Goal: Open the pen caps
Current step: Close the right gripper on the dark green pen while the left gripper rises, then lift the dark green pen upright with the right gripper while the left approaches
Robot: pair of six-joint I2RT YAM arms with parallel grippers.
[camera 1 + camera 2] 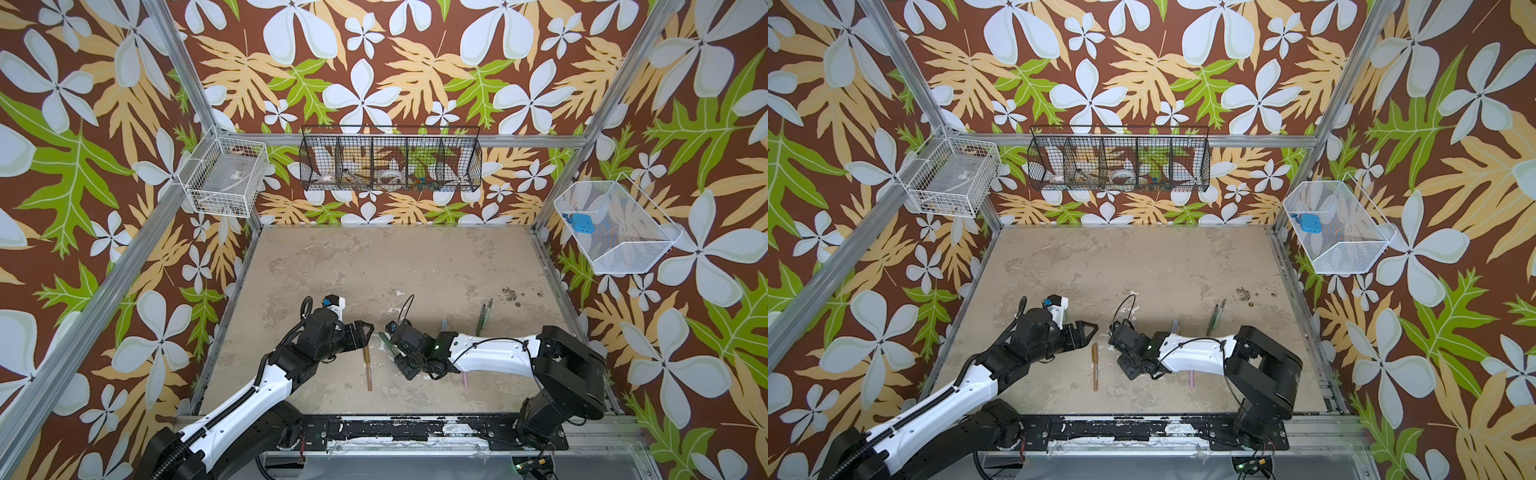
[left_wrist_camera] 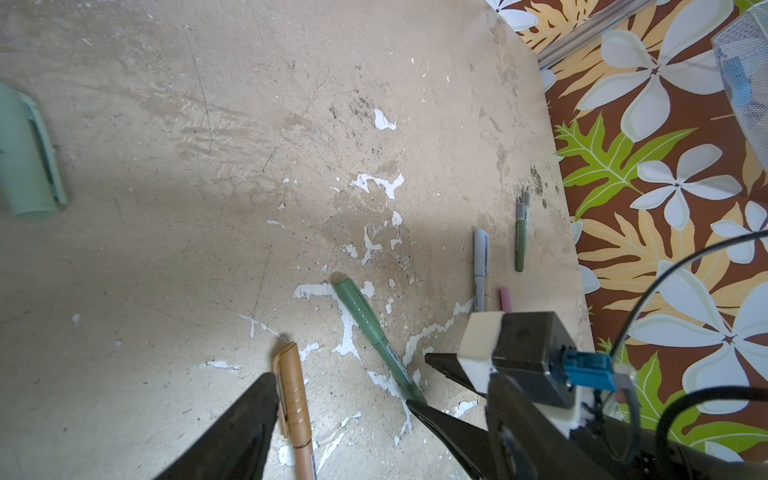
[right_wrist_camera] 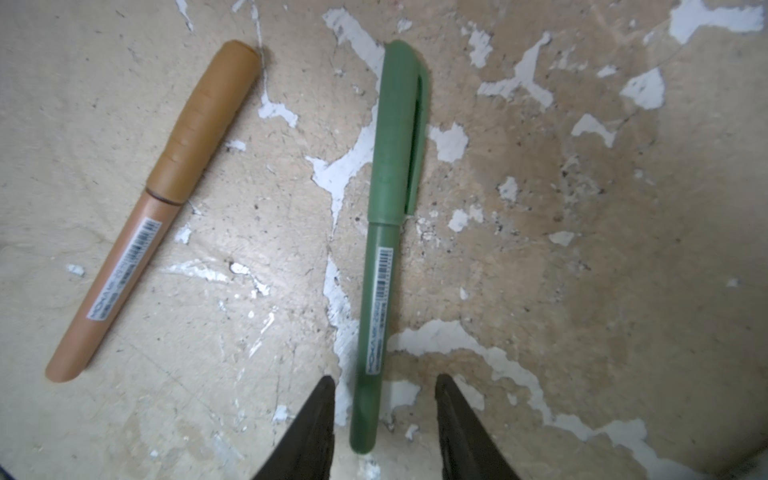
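Step in hand: the matte dark green pen [image 3: 376, 291] is being lined up for a hold on its barrel, so that its cap can then be pulled; this is judged from the pose alone.
Green cap: the dark green clip cap [image 3: 399, 129] is seated on the pen, which lies flat on the worn beige counter [image 3: 623, 291] among flaked white patches.
Right gripper: the right gripper [image 3: 384, 380] is set astride the barrel's tail end, jaws apart, with a gap seen on one side (no clamp is made yet).
Left gripper: the left gripper [image 2: 340, 388] is held wide apart and empty, near the cap end of the capped tan-brown pen [image 3: 124, 266].
Brown cap: the ribbed brown cap [image 3: 208, 120] is likewise seated.
Loose cap: a pale sage-green clip cap [image 2: 29, 153] is seen lying alone, well apart from both pens.
Next move: the barrel must be clamped squarely, then the cap end taken by the other gripper and drawn straight along the pen's axis.
Writing: a white barcode sticker [image 3: 384, 270] is carried on each barrel; the small print beside it is too blurred to be read.
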